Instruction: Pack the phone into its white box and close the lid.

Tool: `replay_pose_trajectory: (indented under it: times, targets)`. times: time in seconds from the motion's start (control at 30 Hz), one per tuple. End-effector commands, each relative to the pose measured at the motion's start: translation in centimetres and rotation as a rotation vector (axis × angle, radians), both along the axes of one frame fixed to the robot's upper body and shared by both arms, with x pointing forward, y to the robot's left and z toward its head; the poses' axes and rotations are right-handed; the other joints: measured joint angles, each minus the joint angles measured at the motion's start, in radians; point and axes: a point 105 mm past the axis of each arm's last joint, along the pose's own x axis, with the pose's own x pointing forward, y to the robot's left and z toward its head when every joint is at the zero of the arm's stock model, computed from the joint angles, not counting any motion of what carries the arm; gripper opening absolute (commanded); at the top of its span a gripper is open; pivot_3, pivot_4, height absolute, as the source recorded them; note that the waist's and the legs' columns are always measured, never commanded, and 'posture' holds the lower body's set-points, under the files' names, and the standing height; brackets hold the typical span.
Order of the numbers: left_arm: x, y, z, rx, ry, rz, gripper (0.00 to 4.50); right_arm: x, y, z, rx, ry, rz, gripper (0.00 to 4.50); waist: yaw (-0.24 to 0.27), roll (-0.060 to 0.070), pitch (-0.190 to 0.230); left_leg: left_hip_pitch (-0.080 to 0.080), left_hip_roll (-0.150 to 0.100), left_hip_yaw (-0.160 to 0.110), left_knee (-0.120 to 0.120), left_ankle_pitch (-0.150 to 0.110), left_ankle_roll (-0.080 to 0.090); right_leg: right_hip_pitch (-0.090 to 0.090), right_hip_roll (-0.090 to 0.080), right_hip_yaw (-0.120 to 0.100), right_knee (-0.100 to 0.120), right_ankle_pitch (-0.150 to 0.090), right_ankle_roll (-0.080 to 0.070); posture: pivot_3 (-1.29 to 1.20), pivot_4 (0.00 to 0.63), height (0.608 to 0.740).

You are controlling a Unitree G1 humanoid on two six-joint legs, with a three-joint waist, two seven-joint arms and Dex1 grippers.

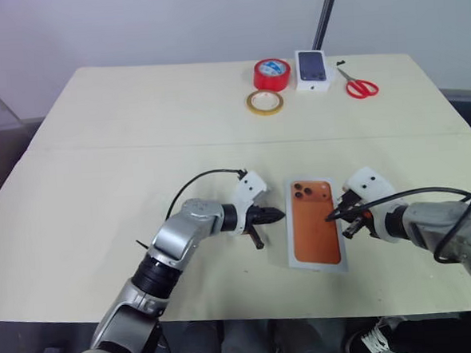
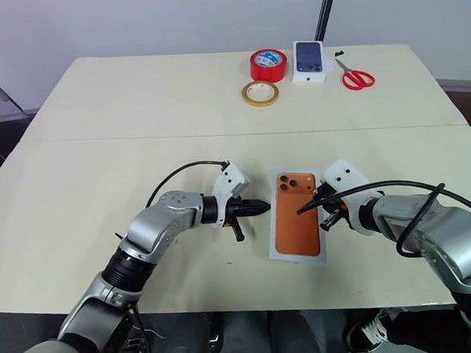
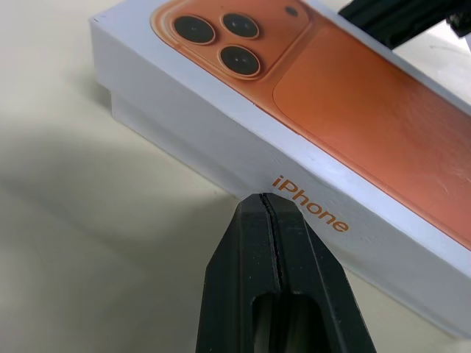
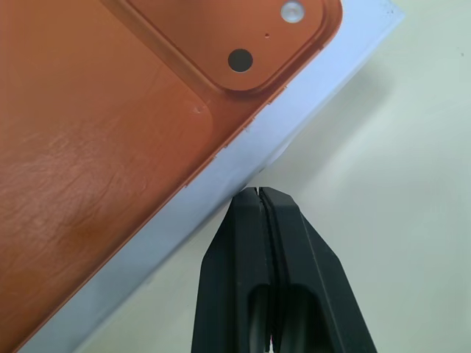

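near the desk's (image 1: 98,153) front edge, both grippers, left gripper (image 1: 276,215) and right gripper (image 1: 332,216), jaws pressed together, are flanking the white box (image 3: 243,158), apparently steadying its lid.

I see a wide cream table (image 1: 136,126) made of two tops butted together, the seam running straight across its middle. Behind it stands a plain pale wall (image 1: 170,20). A dark pole (image 1: 325,12) leans up past the far edge. Dark floor (image 1: 3,171) shows at both sides.
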Motion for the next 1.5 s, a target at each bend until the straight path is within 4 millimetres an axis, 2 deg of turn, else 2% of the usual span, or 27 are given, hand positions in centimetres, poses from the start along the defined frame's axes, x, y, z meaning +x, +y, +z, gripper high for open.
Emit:
replay_pose_trajectory:
  times: [0.03,0.17,0.33,0.47,0.6,0.7,0.8,0.9,0.97,1.1,1.23,1.33,1.4,1.5]
  targets:
    - [-0.2,-0.9,1.8,-0.062,-0.030,-0.025,0.00,0.3,0.5,0.8,0.016,-0.035,0.020,0.03,0.000,0.000,0.000,0.000,0.000,0.000,0.000,0.000,0.000,0.000,0.000,0.000,0.000,0.000,0.000,0.00,0.150,0.717]
    - [-0.1,-0.9,2.1,-0.072,-0.023,-0.019,0.00,0.3,0.5,0.8,0.016,-0.038,0.018,0.03,0.000,0.000,0.000,0.000,0.000,0.000,0.000,0.000,0.000,0.000,0.000,0.000,0.000,0.000,0.000,0.00,0.150,0.717]
    - [0.3,-0.3,1.3,-0.039,-0.025,0.006,0.00,0.3,0.2,1.0,0.005,-0.043,0.011,0.03,0.000,0.000,0.000,0.000,0.000,0.000,0.000,0.000,0.000,0.000,0.000,0.000,0.000,0.000,0.000,0.00,0.150,0.717]
    - [1.1,0.9,1.3,-0.044,-0.016,0.064,0.00,-0.1,-1.0,1.9,-0.044,-0.058,0.007,0.03,0.001,0.000,0.000,0.000,0.000,0.000,0.000,0.000,0.000,0.000,0.000,0.000,0.000,0.000,0.000,0.00,0.150,0.717]
    - [1.9,2.1,2.8,-0.091,-0.033,0.108,0.00,-1.2,-1.9,3.7,-0.079,-0.085,0.069,0.03,0.001,0.000,0.000,0.000,0.000,0.000,0.000,0.000,0.000,0.000,0.000,0.000,0.000,0.000,0.000,0.00,0.150,0.717]
    - [1.7,1.5,4.3,-0.121,-0.069,0.079,0.00,-2.4,-1.3,4.5,-0.045,-0.089,0.150,0.03,0.001,0.000,0.000,0.000,0.000,0.000,0.000,0.000,0.000,0.000,0.000,0.000,0.000,0.000,0.000,0.00,0.150,0.717]
    - [1.5,0.6,4.9,-0.129,-0.082,0.048,0.00,-3.6,-0.1,4.8,0.010,-0.081,0.241,0.03,0.004,0.000,0.000,0.000,-0.001,0.000,0.000,0.000,0.000,0.001,0.000,0.000,0.000,0.000,0.000,0.00,0.150,0.717]
    - [1.3,-1.2,4.3,-0.092,-0.096,0.001,0.00,-5.2,1.7,3.4,0.063,-0.021,0.324,0.03,0.003,0.000,0.000,0.000,-0.001,-0.001,0.001,0.000,0.000,0.002,0.000,-0.001,-0.001,0.000,0.000,0.00,0.150,0.717]
    - [1.5,-2.0,3.0,-0.020,-0.106,-0.009,0.00,-5.6,2.2,1.9,0.077,0.018,0.314,0.03,0.002,0.000,0.000,0.001,-0.001,-0.001,0.001,0.000,0.000,0.003,0.000,-0.001,-0.001,0.000,0.000,0.00,0.150,0.717]
    - [1.7,-2.1,0.0,0.123,-0.104,-0.031,0.00,-6.1,2.3,-0.6,0.064,0.080,0.279,0.03,0.000,0.000,0.000,0.005,-0.001,-0.001,0.000,0.000,0.000,0.007,0.001,-0.001,-0.002,0.000,0.000,0.00,0.150,0.717]
    - [2.1,-1.4,0.6,0.091,-0.103,-0.004,0.00,-5.6,2.3,0.0,0.055,0.032,0.265,0.03,0.000,0.000,0.000,0.017,0.000,-0.001,-0.003,-0.001,0.002,0.020,0.001,-0.001,-0.007,0.000,0.000,0.00,0.150,0.717]
    - [2.5,0.5,2.6,0.008,-0.132,0.040,0.00,-4.4,2.0,1.9,0.060,-0.084,0.247,0.03,-0.005,0.000,0.000,0.018,0.000,-0.001,-0.003,-0.001,0.002,0.020,0.001,-0.001,-0.007,0.000,0.000,0.00,0.150,0.717]
    - [3.4,4.1,4.3,-0.050,-0.181,0.144,0.00,-2.5,0.9,4.2,0.071,-0.270,0.185,0.03,-0.010,-0.001,0.000,0.017,0.000,-0.001,-0.003,-0.001,0.002,0.019,0.001,-0.001,-0.007,0.000,0.000,0.00,0.150,0.717]
    - [4.4,9.9,5.3,-0.033,-0.280,0.313,0.00,-0.7,-1.1,5.7,0.089,-0.396,0.093,0.03,-0.021,0.000,0.000,0.017,0.002,-0.001,-0.004,-0.001,0.002,0.018,0.000,0.000,-0.007,0.000,0.000,0.00,0.150,0.717]
